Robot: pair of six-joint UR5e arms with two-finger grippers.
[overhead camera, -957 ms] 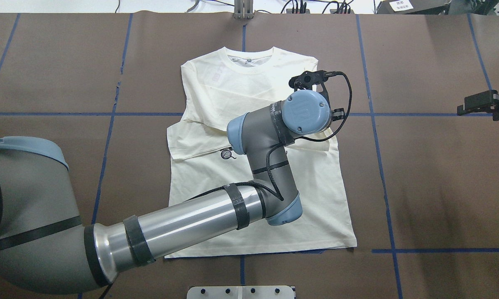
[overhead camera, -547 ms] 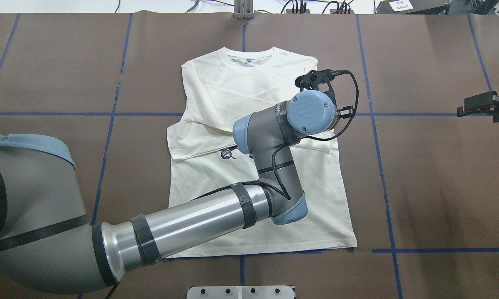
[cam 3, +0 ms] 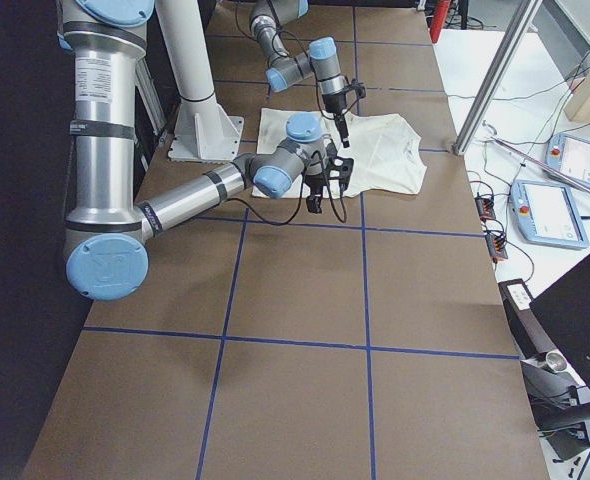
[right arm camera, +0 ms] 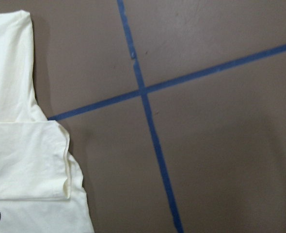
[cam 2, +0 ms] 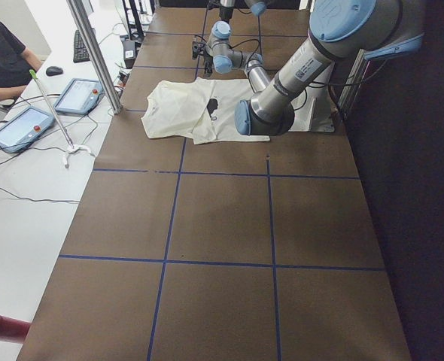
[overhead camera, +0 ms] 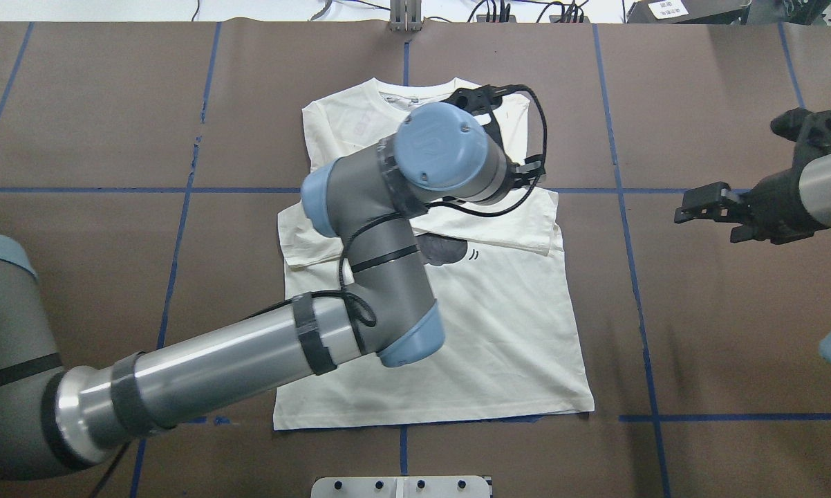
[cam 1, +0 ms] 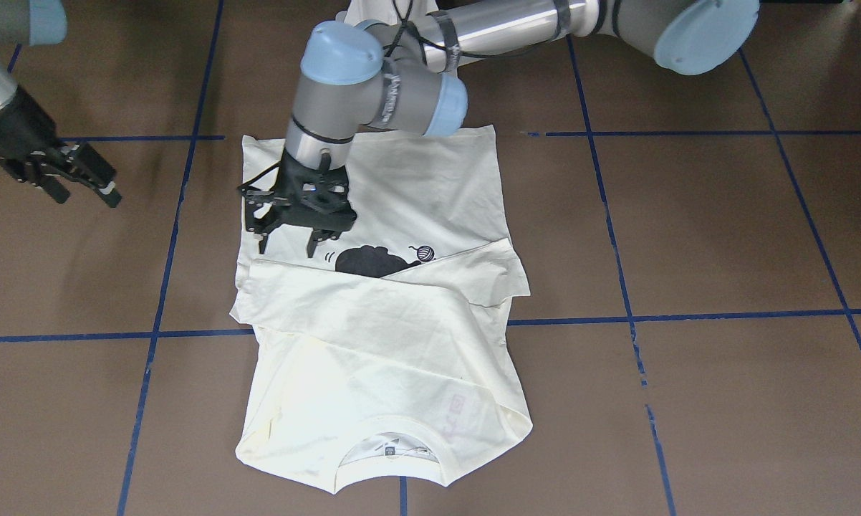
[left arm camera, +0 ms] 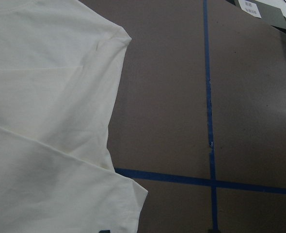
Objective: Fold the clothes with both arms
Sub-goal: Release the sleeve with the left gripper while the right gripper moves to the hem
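Status of the fold. My T-shirt lies flat on the table, collar away from my base. Both sleeves are already crossed over the chest and half cover the cat print. My left gripper hangs well above the cloth beside that print, its 2 fingers spread and empty. My right gripper hovers off the cloth over bare table, fingers likewise apart, holding nothing. By my estimate, step 1 (sleeves) is done. The folds from hem toward collar are not yet begun.
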